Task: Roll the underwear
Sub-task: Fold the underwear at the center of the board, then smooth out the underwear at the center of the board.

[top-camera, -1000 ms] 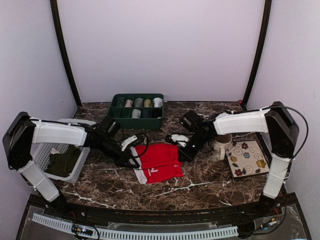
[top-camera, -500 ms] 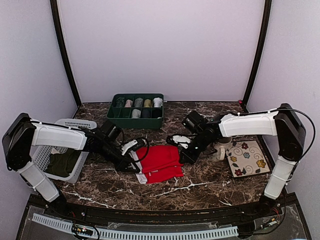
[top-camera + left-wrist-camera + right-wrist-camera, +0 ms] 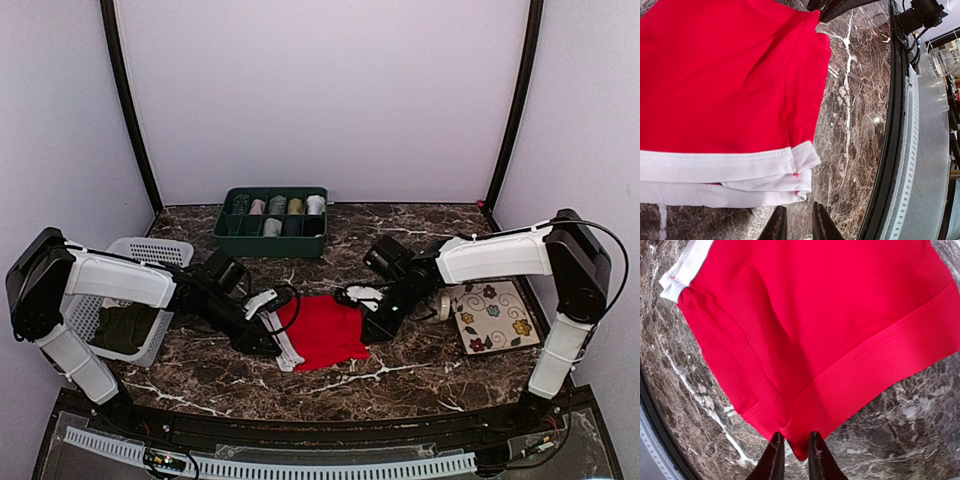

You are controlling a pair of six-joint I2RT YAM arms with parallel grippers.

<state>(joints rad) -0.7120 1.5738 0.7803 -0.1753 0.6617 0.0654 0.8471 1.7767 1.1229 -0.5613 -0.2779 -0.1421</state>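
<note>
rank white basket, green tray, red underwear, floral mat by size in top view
1. white basket, though partly hidden
2. green tray
3. underwear and floral mat: too alike to rank

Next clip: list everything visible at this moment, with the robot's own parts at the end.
Red fabric boxer briefs with white waistband: one, red, flat at table centre.
Dark green divided plastic tray: one, green, far middle.
Rolled garments: several, muted colours, in the tray's compartments; too small to count.
White perforated plastic basket: one, white, left side.
Dark olive garment: one, olive, inside the basket.
Square floral tile: one, cream with flowers, right side.
Cream mug: one, cream, mostly hidden behind the right arm.
Brown marble table: one, brown, under everything.
Left pincer: one, black, slightly open by the waistband corner.
Right pincer: one, black, astride a hem corner; grip unclear.
</note>
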